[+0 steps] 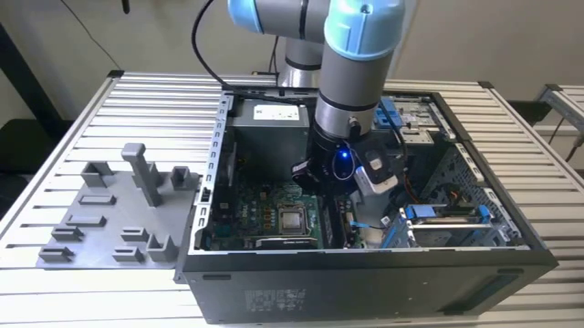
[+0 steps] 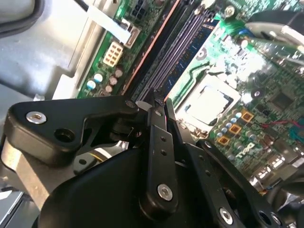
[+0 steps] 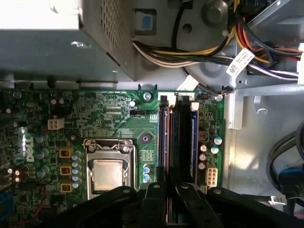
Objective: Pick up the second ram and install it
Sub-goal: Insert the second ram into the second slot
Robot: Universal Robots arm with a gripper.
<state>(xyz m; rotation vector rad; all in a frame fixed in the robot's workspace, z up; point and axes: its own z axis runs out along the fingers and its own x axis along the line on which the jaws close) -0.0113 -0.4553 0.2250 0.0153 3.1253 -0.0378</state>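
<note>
My gripper (image 1: 329, 191) is low inside the open computer case (image 1: 365, 256), over the motherboard's memory slots. In both wrist views its black fingers stand almost together, shut on the second ram (image 3: 165, 142), a thin blue-green stick seen edge-on. The stick runs on from the fingertips in line with a long black slot. The second wrist view shows a strip of the ram's blue face (image 2: 199, 40) beyond the gripper (image 2: 160, 100). In the first wrist view the gripper (image 3: 168, 187) sits just beside the CPU socket (image 3: 108, 173). How deep the stick sits in the slot is hidden.
Another blue stick (image 3: 194, 142) stands in a slot further from the socket. The grey power-supply box (image 3: 57, 47) and bundled cables (image 3: 213, 42) crowd the slots' far end. A grey plate of holder blocks (image 1: 109, 219) lies outside the case on the exterior view's left.
</note>
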